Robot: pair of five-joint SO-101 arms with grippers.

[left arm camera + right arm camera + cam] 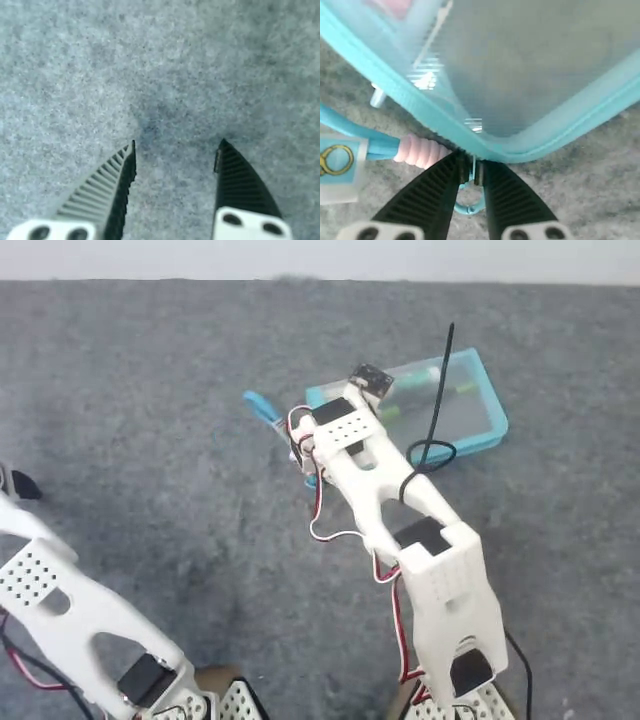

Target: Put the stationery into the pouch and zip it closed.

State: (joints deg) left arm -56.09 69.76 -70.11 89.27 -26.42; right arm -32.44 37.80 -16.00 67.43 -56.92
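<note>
The translucent teal pouch [455, 410] lies on the grey carpet at the back right, with a green item [462, 388] showing through it. My right gripper [471, 167] sits at the pouch's [535, 65] near left corner, shut on the teal zipper pull [469, 202]. A blue strap [375, 145] with a pink ribbed bead [422, 151] and a paper tag [337, 167] hangs from that corner. My left gripper [175, 150] hovers open over bare carpet at the near left, holding nothing.
The blue strap [262, 405] sticks out to the left of the pouch. A black cable [440, 390] from the right arm [400, 500] loops over the pouch. The left arm [70, 610] stands at the near left.
</note>
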